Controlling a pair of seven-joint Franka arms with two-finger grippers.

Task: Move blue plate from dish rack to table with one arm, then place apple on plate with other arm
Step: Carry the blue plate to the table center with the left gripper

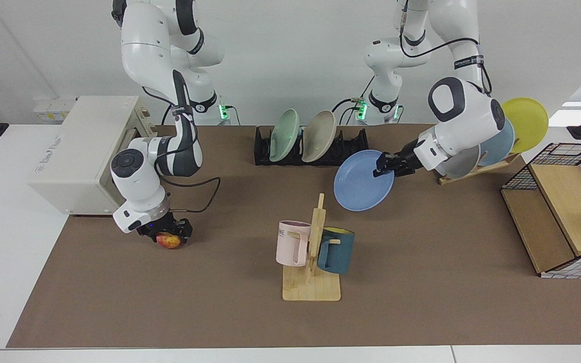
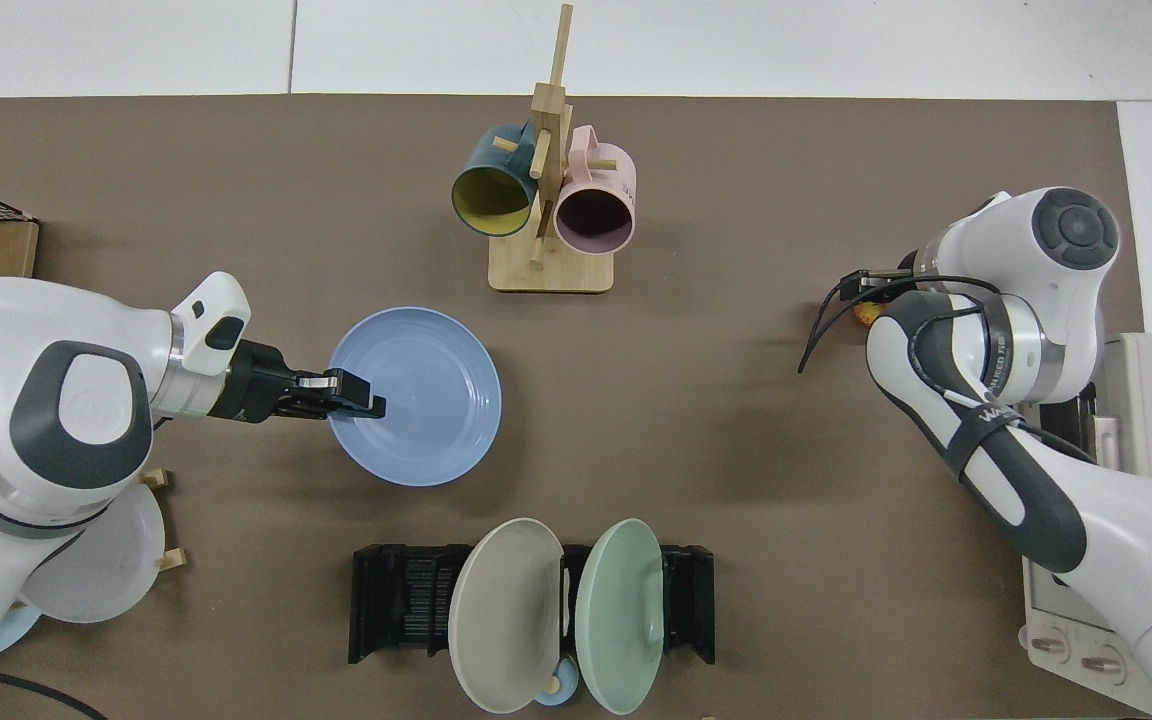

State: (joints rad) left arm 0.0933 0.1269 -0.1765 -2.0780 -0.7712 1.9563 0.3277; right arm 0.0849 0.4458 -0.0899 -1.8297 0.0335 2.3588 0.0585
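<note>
The left gripper (image 1: 382,167) sits right of centre in the facing view, its fingers pinching the right-hand rim of the blue plate (image 1: 362,181), which hangs tilted above the brown mat of the worktop (image 1: 421,262), face turned partly toward the camera. In the top view the same gripper (image 2: 361,398) enters from the left edge and clamps the plate (image 2: 426,400) at its left rim, the plate lying in the middle of the frame between the mug stand (image 2: 548,200) above it and the dish rack (image 2: 396,600) below it, touching neither. The dish rack (image 1: 351,146) stands at the upper centre of the facing view and holds 2 plates on edge, a pale green plate (image 1: 284,135) and a beige plate (image 1: 319,136); its right-hand slots stand free. The right gripper (image 1: 167,233) is low at the left of the facing view, just in front of a white box-shaped appliance (image 1: 76,151), with its fingers around the apple (image 1: 170,241) down at the mat; whether they press on it cannot be told. In the top view that gripper is mostly hidden behind its own arm at the right of the frame, with only a sliver of the apple (image 2: 866,314) showing. At the upper right of the facing view a wooden stand (image 1: 472,169) carries a grey plate, a sky-blue plate and a yellow plate (image 1: 527,121).
</note>
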